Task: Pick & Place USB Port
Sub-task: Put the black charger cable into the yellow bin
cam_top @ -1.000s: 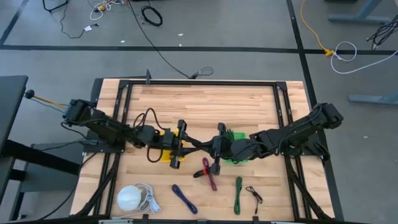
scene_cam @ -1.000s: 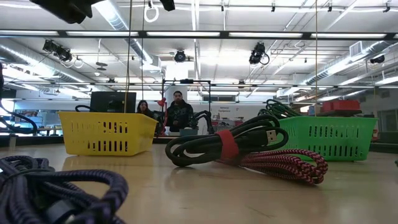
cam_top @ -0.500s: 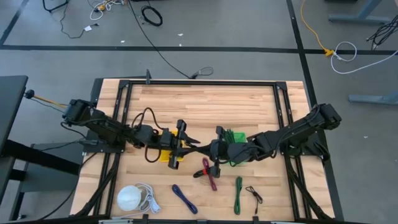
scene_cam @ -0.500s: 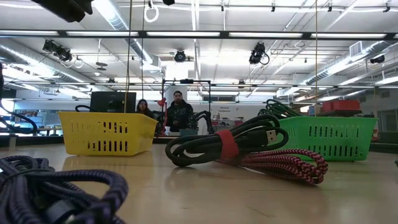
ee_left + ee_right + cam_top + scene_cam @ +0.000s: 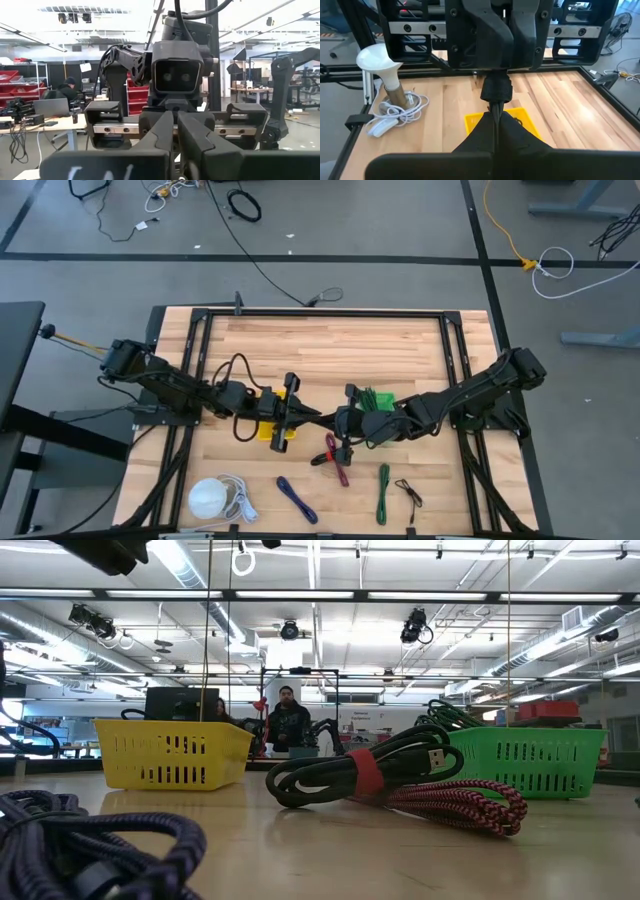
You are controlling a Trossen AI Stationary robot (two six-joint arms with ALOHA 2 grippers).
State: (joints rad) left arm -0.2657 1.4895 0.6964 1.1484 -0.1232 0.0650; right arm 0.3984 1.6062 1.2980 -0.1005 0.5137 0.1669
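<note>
Left gripper and right gripper meet mid-table, both pressed together on a black coiled cable above the table between the yellow and green plastic baskets.

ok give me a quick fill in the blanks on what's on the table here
1. The basket next to the left gripper is ___.
2. The basket next to the right gripper is ___.
3. The lamp with its coiled cord is ___.
4. In the low view, a ___ strap binds the black cable coil.

Missing words: yellow, green, white, red.
</note>
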